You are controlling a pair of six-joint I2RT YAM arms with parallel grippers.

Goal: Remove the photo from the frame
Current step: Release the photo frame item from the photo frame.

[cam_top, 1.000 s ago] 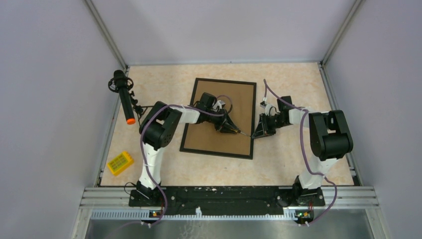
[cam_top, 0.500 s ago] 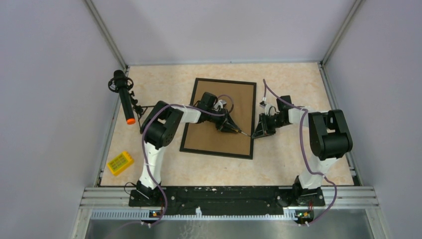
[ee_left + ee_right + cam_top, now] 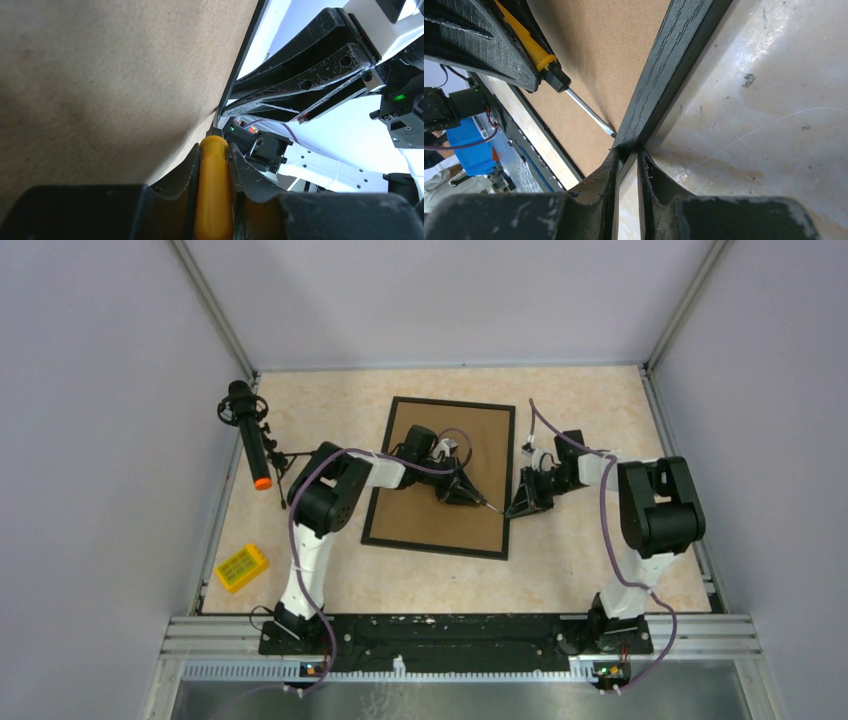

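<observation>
- A small yellow box (image 3: 241, 567) lies at the near left of the pale marbled surface (image 3: 420, 585), well apart from everything else.
- The frame (image 3: 415, 525) lies flat in the middle of the surface with its brown back (image 3: 100, 75) facing up. A thin black border (image 3: 674, 65) runs round it. It is turned slightly, so its long sides lean a little to the right as they go far.
- The left arm reaches over the brown back from the left. The left claw (image 3: 214, 155) hangs low over the right half of the board, closed on the yellow handle of a screwdriver (image 3: 584, 107).
- The screwdriver slants down to the right. Its metal tip sits right at the inner edge of the right-hand border, where the board meets the black strip. Whether the tip has gone into the seam cannot be told.
- The right arm comes in from the right side. The right claw (image 3: 626, 155) points down and left at the same stretch of border, from outside the frame.
- Its two fingers are drawn almost together, with only a thin slit between them, and their tips touch the outer edge of the black strip. Whether they pinch the strip cannot be told.
- The two claws face each other across the border, close together.
- At the far left a black stick with an orange tip (image 3: 252, 445) stands on a small mount, apart from the frame.
</observation>
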